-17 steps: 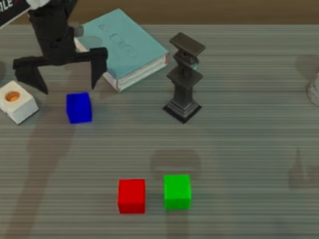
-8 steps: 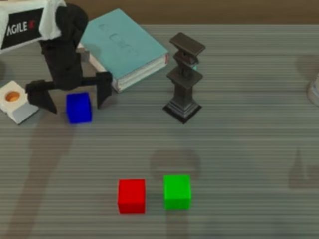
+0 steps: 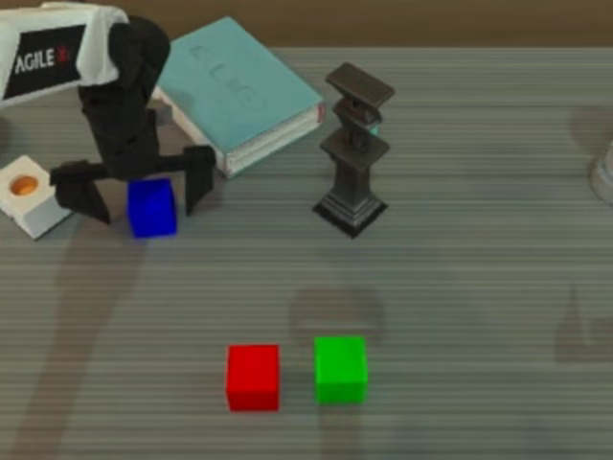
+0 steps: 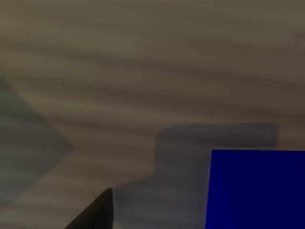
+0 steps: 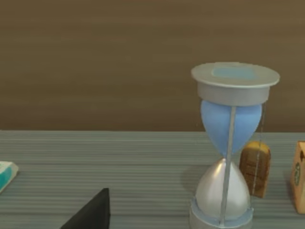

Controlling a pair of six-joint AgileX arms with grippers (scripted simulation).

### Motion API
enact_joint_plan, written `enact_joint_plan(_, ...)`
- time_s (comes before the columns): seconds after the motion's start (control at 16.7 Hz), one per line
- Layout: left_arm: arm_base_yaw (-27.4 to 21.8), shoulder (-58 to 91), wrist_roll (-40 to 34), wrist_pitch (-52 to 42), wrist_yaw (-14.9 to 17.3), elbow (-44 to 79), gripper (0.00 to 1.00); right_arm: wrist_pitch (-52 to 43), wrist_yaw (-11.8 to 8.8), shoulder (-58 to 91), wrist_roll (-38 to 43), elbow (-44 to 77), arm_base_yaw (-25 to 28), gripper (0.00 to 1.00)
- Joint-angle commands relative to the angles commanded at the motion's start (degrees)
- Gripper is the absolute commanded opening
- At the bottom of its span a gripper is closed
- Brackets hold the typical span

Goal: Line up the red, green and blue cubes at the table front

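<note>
The blue cube (image 3: 151,207) sits at the table's left, behind the other two. My left gripper (image 3: 139,186) is open and lowered over it, with one finger (image 3: 79,192) to the cube's left and the other (image 3: 199,177) to its right, neither touching. In the left wrist view the blue cube (image 4: 257,191) fills one corner, with a gap between it and a dark fingertip (image 4: 97,214). The red cube (image 3: 253,377) and green cube (image 3: 341,368) stand side by side near the front edge. My right gripper (image 5: 157,226) is parked beyond the top view's right, showing only one fingertip (image 5: 95,212).
A white block with an orange dimple (image 3: 29,195) lies just left of the left gripper. A teal book (image 3: 235,91) lies behind it and a dark pedestal figure (image 3: 354,149) stands mid-table. An hourglass (image 5: 228,148) stands at the far right.
My left gripper has come forward and down from behind the blue cube, so its open fingers now straddle the cube. The cubes have not moved.
</note>
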Motion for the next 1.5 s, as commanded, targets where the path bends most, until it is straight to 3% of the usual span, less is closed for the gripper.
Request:
enact_joint_plan(0.66,0.0,0.0,0.0,0.0,0.0,0.0,0.02,0.0,0.0,0.0,0.0,0.0,0.0,1.00)
enact_joint_plan(1.26,0.0,-1.5,0.3,-0.7,-0.4,0.4,0.00,0.0,0.0,0.0,0.0,0.0,0.0,1.00)
enact_joint_plan(1.5,0.4,-3.2,0.3,-6.8,-0.5,4.9,0.00,0.0,0.0,0.0,0.0,0.0,0.0,1.00)
